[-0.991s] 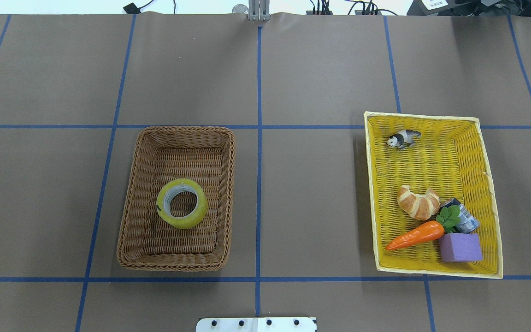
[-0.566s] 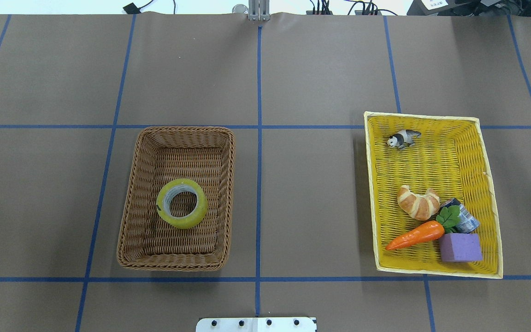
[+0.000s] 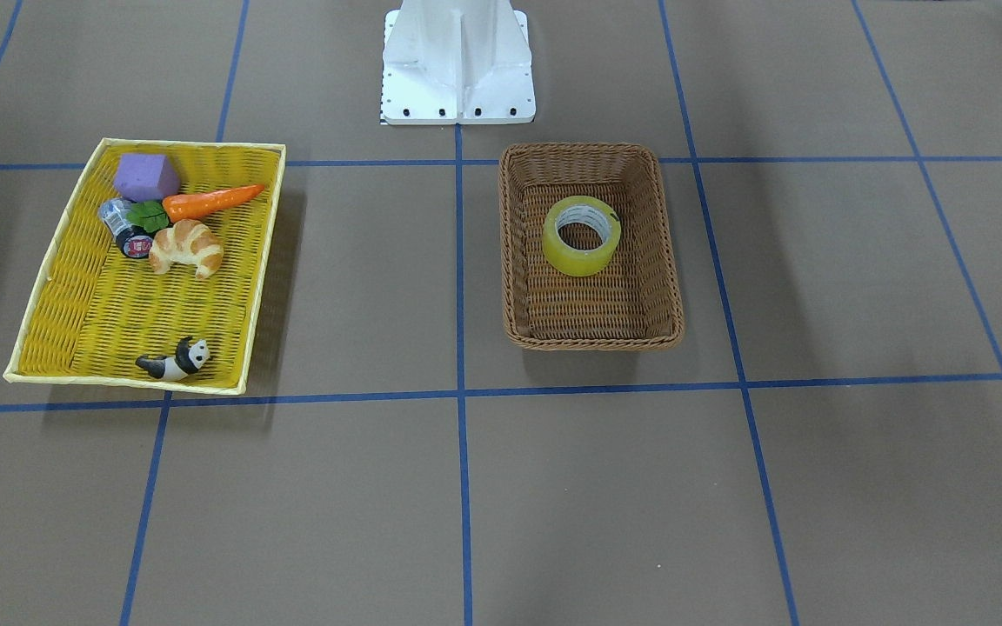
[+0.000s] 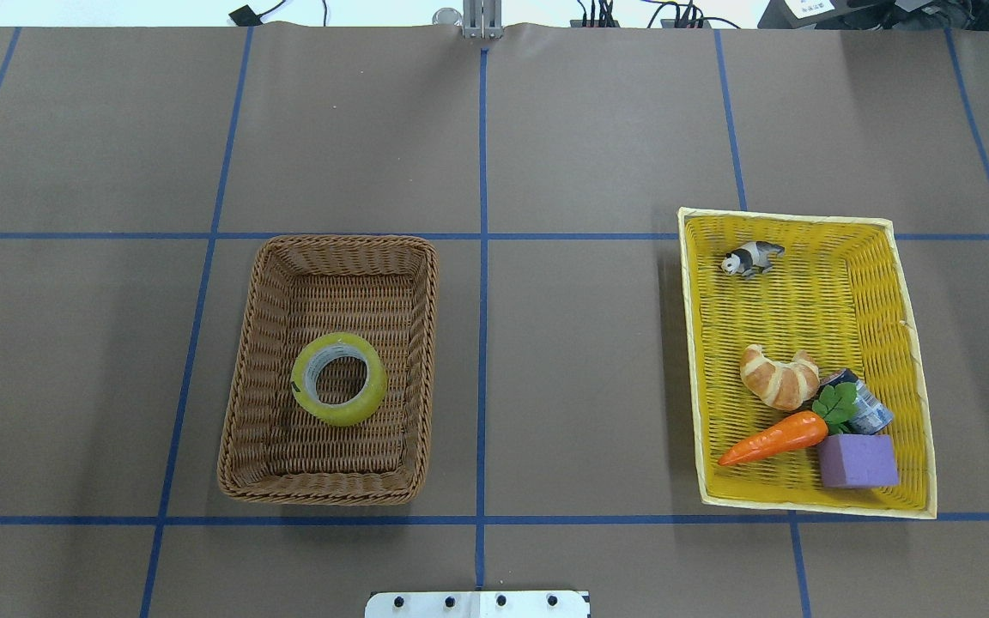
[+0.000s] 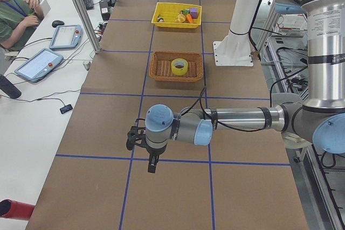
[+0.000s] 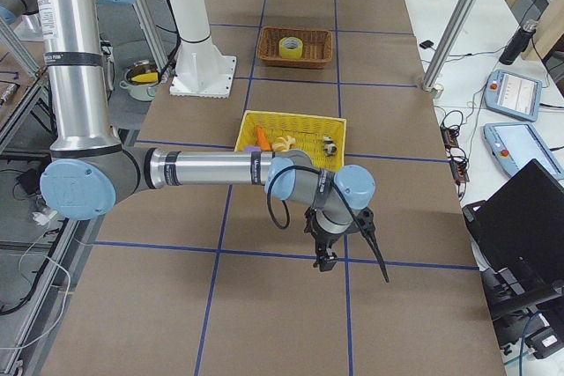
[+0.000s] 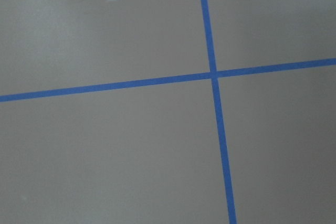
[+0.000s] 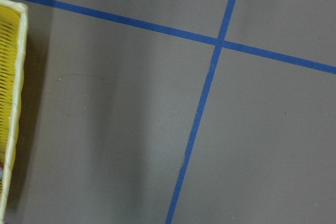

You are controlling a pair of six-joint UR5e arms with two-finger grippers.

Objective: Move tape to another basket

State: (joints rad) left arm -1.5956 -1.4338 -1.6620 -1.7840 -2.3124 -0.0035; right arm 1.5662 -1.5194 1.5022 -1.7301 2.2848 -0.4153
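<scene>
yellow see-through tape (image 4: 339,378) lies flat in the brown woven basket (image 4: 344,242), with its hole facing up. it sits near the middle of the basket floor, a bit toward the robot's end, and does not touch the walls. the yellow tray (image 4: 786,217) stands well apart on the bench (image 4: 572,360), with toys at the robot's end and a small panda at the far end.

the left arm (image 5: 178,130) and the right arm (image 6: 317,187) both hang over bare bench, far from the tape. the left jaws and the right jaws hold nothing, but i cannot tell how wide they are.

the roll looks light and stiff, so it should not squash. its outside is smooth and shiny, so it may slip. the best place to take hold is likely the ring wall, with one finger down in the hole and one outside. the basket is deep, so the jaws need to go straight down and come straight up. the bare middle of the tray looks like a good place to set it.
</scene>
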